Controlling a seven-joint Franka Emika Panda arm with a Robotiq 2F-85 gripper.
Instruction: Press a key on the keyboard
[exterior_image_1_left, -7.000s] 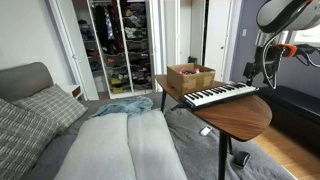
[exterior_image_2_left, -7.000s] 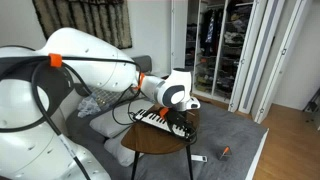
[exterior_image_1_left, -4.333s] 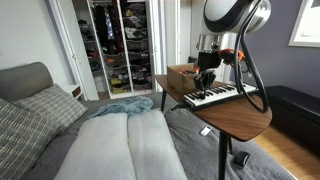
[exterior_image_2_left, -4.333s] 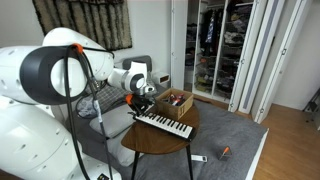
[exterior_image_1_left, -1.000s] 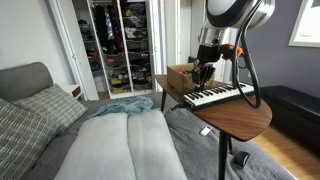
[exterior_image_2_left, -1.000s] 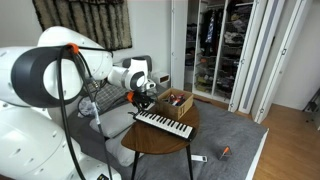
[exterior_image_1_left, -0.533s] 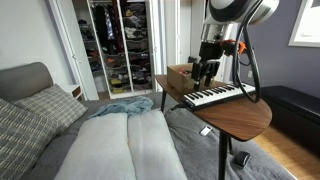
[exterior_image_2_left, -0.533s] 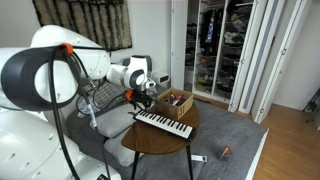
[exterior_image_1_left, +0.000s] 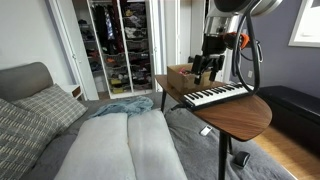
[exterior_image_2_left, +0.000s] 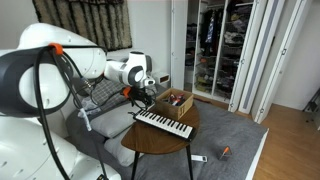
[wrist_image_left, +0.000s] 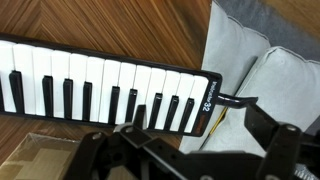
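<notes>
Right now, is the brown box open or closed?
Open. The cardboard box has nothing covering its top, and reddish things show inside it in an exterior view.

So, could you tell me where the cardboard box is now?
The box sits on the wooden table, right beside the keyboard, in both exterior views.

Keyboard (wrist_image_left: 110, 85): smooth plastic keys, white and black, slight sheen; dark matt body.
Surface (wrist_image_left: 100, 20): brown wood grain, smooth finish.
Box (exterior_image_1_left: 190, 76): matt brown cardboard.
Bedding (exterior_image_1_left: 130, 140): grey cloth, soft, creased.
Arm shell (exterior_image_2_left: 40, 60): glossy white plastic.
</notes>
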